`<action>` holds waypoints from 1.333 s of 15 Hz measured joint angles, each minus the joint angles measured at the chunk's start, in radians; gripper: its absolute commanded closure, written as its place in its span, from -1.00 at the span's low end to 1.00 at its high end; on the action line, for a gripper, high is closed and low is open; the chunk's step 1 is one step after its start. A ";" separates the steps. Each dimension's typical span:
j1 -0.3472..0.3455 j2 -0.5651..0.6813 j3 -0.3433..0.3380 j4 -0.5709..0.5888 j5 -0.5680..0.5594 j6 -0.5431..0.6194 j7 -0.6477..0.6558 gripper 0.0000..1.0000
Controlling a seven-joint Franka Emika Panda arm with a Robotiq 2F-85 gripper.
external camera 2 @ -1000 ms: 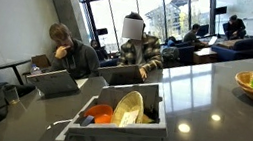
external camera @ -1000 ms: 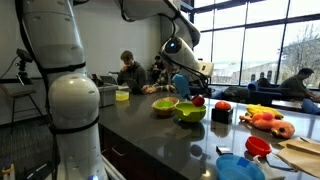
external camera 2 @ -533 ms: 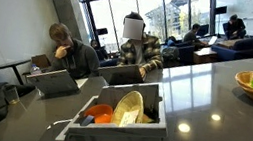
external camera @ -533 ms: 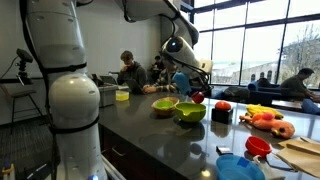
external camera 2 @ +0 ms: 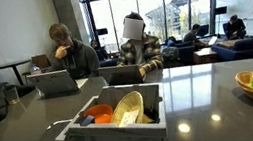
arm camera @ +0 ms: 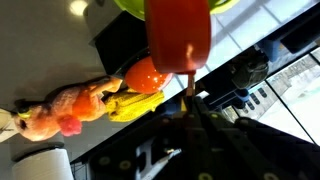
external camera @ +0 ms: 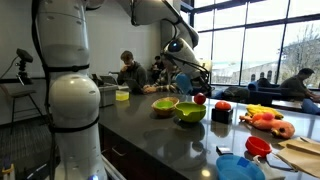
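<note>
slippage worries me: gripper (arm camera: 190,100) is pinched tight on just the thin stem of the red fruit (arm camera: 180,35), which hangs just above the green bowl (external camera: 190,108). any jerky move from me could swing it free, bouncing it off the rim toward the bananas (arm camera: 130,105).

Counted on the counter (external camera: 150,128) in an exterior view: two green bowls (external camera: 190,112), one red fruit (external camera: 198,99) at their one o'clock, one yellow-green cup (external camera: 122,94) at nine o'clock, and one blue dish (external camera: 240,167) and one red cup (external camera: 258,146) toward five o'clock. In an exterior view one grey bin (external camera 2: 126,139) held one orange bowl (external camera 2: 100,113) and one yellow plate (external camera 2: 129,108), with two laptops (external camera 2: 54,82) and two seated people (external camera 2: 65,43) at eleven to twelve o'clock. The wrist view gave one bunch of bananas (arm camera: 130,103) and one tomato (arm camera: 145,73) at its one o'clock; the fruit at its nine o'clock was too blurred to count.
</note>
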 measured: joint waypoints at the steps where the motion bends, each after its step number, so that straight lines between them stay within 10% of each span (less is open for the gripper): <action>1: 0.001 0.011 0.003 0.011 0.000 0.013 -0.002 0.99; 17: 0.038 0.124 0.019 0.116 -0.006 0.187 -0.007 0.99; 20: 0.069 0.135 0.006 0.099 -0.233 0.212 0.190 0.99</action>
